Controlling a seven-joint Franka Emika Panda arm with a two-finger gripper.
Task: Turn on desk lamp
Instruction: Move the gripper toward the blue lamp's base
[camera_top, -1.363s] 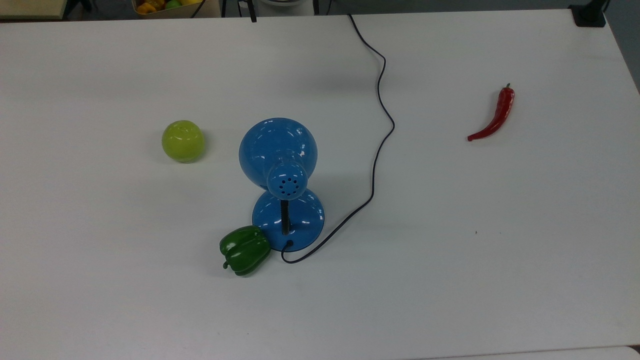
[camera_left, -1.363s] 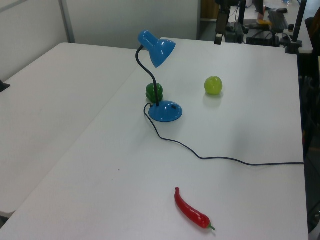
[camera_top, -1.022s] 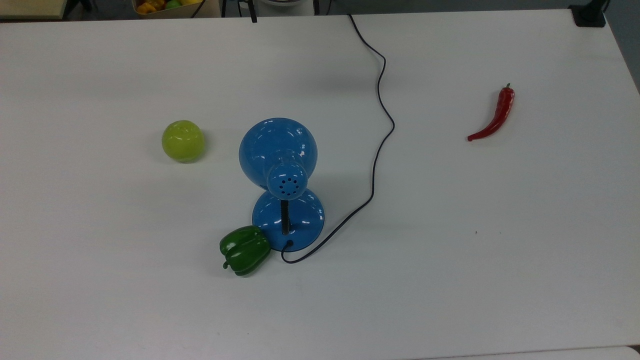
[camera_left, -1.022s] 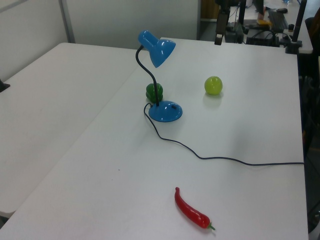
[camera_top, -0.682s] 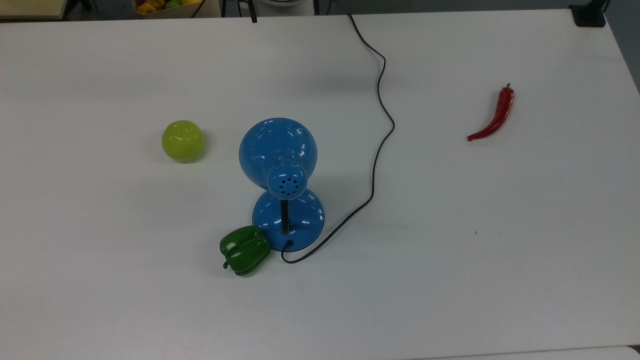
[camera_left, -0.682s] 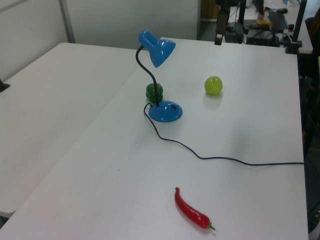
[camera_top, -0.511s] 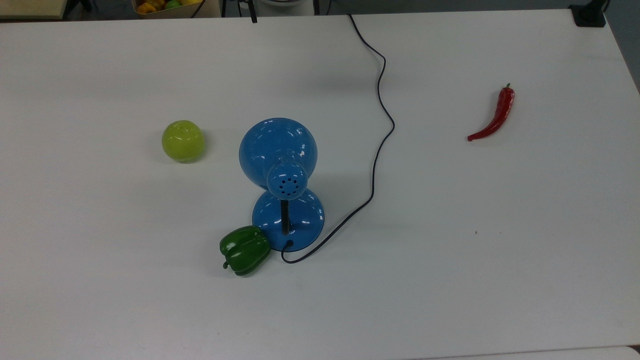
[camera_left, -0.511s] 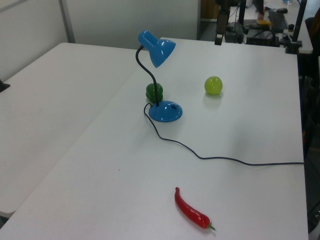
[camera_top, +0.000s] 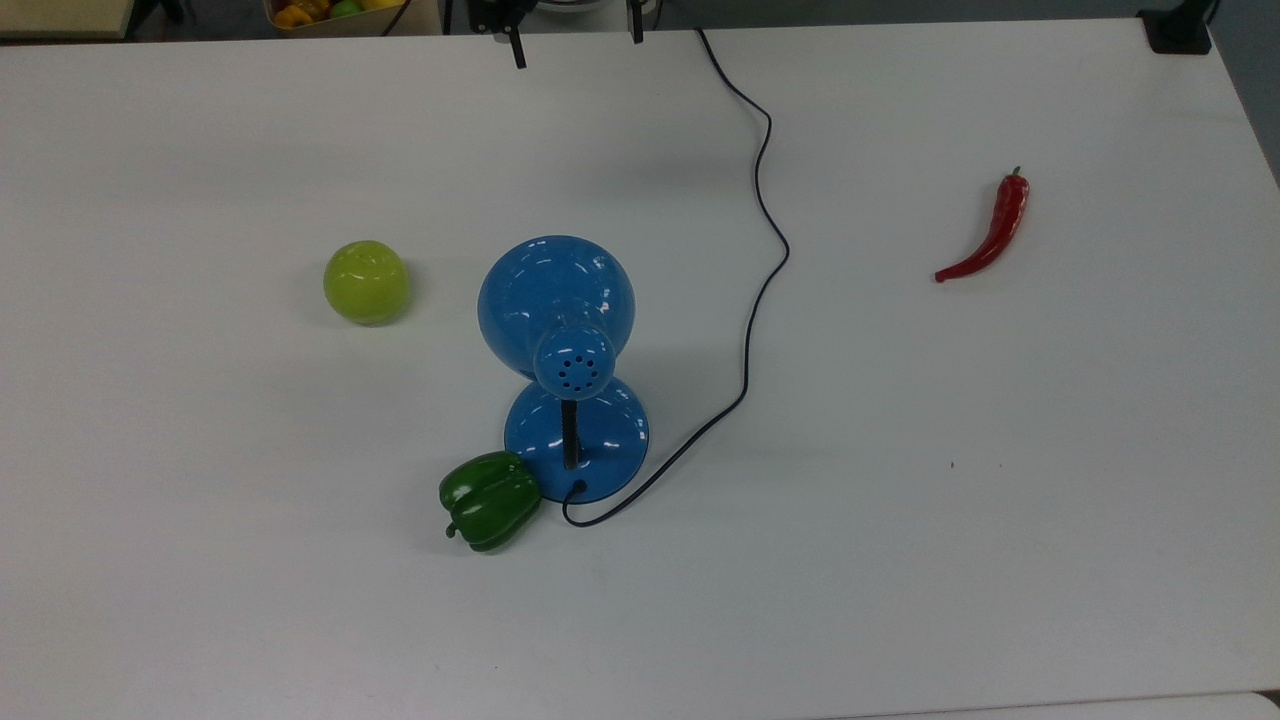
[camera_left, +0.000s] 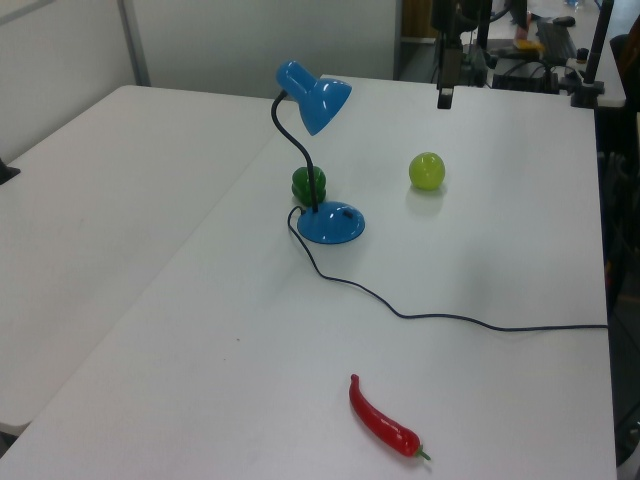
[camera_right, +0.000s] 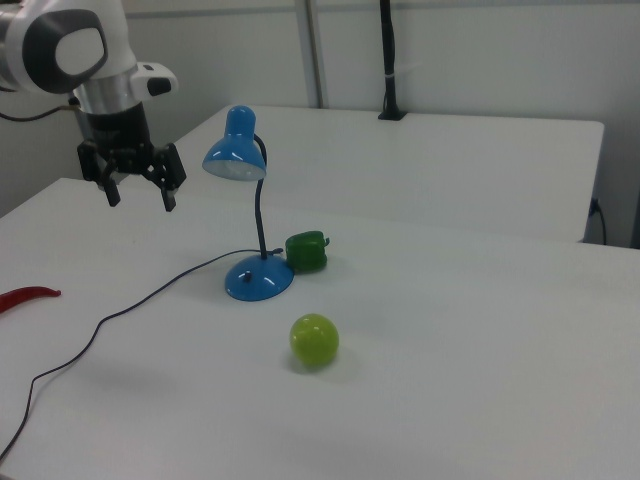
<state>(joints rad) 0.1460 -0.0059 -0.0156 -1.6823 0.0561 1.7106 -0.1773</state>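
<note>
My pincer (camera_right: 137, 190) hangs empty, fingers spread wide, well apart from the lamp (camera_right: 252, 215) and above the surface (camera_top: 900, 500) on the cord (camera_top: 762, 260) side. The lamp stands mid-surface with a green pepper (camera_top: 489, 498) touching its base (camera_left: 331, 223) and an apple (camera_top: 366, 281) near. I judge the dark switch on the base my target: I descend past the shade, press squarely, clear of the cord.
</note>
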